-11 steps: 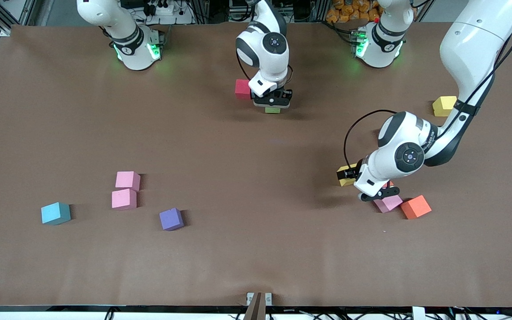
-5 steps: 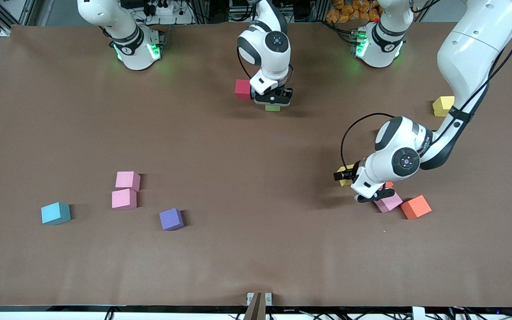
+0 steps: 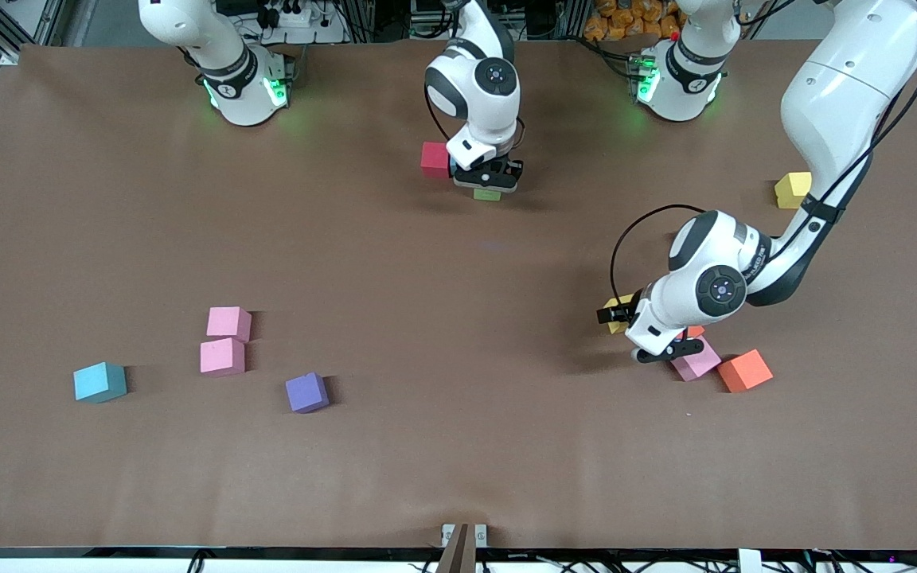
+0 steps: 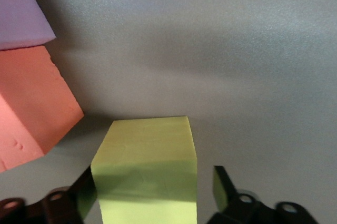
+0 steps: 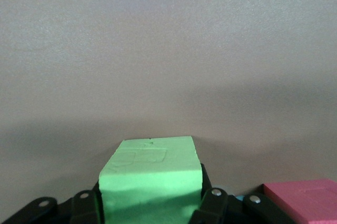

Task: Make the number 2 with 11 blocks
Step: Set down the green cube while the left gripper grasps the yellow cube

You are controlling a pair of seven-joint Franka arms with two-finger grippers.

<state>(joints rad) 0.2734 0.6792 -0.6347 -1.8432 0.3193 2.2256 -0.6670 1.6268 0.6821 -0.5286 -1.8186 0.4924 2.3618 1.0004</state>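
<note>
two grippers, one block each
right gripper (image 3: 488, 180) hugged the green block (image 5: 150, 176), which might bump the red block (image 3: 434, 158); left gripper (image 4: 152, 195) stood open around the yellow block (image 4: 145, 174) and might knock it.

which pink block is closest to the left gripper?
The pink block lying beside the orange block, right at the left gripper. The other two pink blocks sit together toward the right arm's end.

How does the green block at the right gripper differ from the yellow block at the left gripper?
The right gripper presses both sides of the green block; the left gripper brackets the yellow block with a gap at one finger. The green block sits beside a red block; the yellow block lies nearer the front camera, by a pink block and an orange block. Both are like-sized cubes.
</note>
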